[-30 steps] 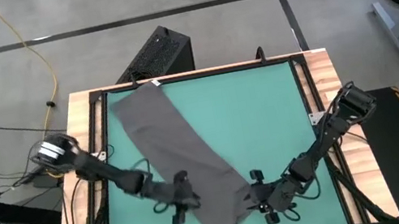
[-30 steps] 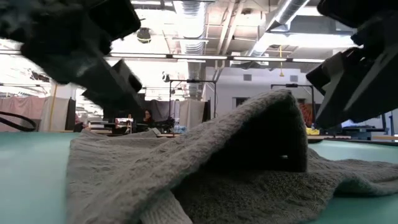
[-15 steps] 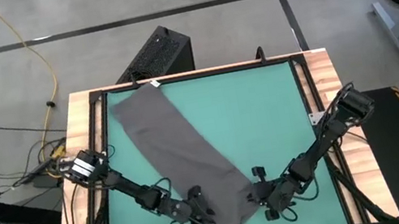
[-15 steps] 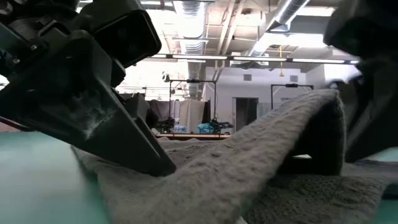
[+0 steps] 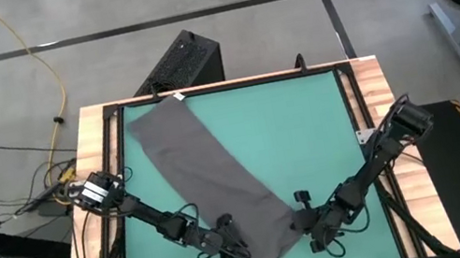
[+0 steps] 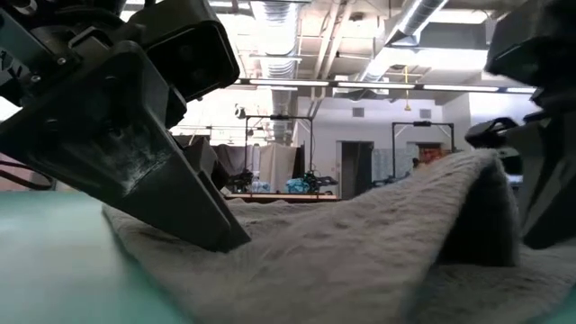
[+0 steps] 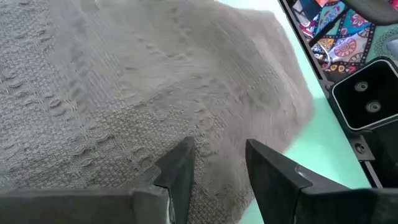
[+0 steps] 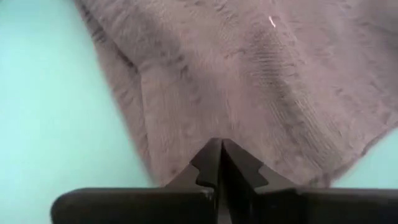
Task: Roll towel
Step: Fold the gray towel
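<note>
Since a second ago the left arm has come down a little way onto the towel's near end, and the right gripper [image 5: 309, 229] has pulled its jaws together on the cloth.

The towel [image 5: 210, 175] lies as a long dark grey strip, slanting from the table's [image 5: 305, 125] far left corner, where its white tag [image 5: 178, 95] shows, down toward the middle of the near edge.

At the near end, the right gripper sits on the strip's right edge. In its wrist view the fingers [image 8: 211, 165] meet nearly flush with a pinch of cloth between them, and in the low view the cloth rises in a ridge on that side.

The left gripper [image 5: 229, 248] rests at the strip's left edge, opposite. Its fingers [image 7: 180, 171] stand apart over the weave and hold nothing.

This looks a light, limp, knitted cloth: it will sag, stretch and drag on the mat rather than slide as one piece. Best taken by both near corners, right at the hem, so the first turn starts even and tight.
</note>
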### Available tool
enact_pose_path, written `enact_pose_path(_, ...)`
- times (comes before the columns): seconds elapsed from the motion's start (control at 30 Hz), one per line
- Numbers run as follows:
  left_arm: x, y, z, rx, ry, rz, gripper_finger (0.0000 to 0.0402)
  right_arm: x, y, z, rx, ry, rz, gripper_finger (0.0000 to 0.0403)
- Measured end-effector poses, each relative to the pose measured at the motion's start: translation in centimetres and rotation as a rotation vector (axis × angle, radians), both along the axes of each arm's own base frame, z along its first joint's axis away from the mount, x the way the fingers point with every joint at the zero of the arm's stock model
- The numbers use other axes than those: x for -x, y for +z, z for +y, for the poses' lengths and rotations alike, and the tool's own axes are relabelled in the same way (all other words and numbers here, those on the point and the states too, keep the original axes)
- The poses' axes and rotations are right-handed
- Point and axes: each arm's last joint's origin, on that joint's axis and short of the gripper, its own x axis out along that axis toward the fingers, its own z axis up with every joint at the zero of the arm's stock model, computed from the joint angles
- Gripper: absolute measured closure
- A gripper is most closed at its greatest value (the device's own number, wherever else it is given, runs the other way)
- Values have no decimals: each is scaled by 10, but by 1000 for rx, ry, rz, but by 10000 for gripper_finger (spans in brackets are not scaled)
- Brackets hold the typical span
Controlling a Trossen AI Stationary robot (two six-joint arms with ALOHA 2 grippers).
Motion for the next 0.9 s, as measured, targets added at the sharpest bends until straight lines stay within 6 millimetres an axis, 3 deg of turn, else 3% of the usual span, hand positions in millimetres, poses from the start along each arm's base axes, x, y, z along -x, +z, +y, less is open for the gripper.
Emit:
enact_pose_path(0.4,1,-1,0,-5,-15,3,265,3,26,0,-61,38,-64,378)
enact_pose_path(0.57,1,-1,0,-6,-19,3,265,6,26,5,-91,45,-49,355)
enact_pose_path(0.9,1,-2,0,-7,-21,4,265,24,19,12,18,144,30,280)
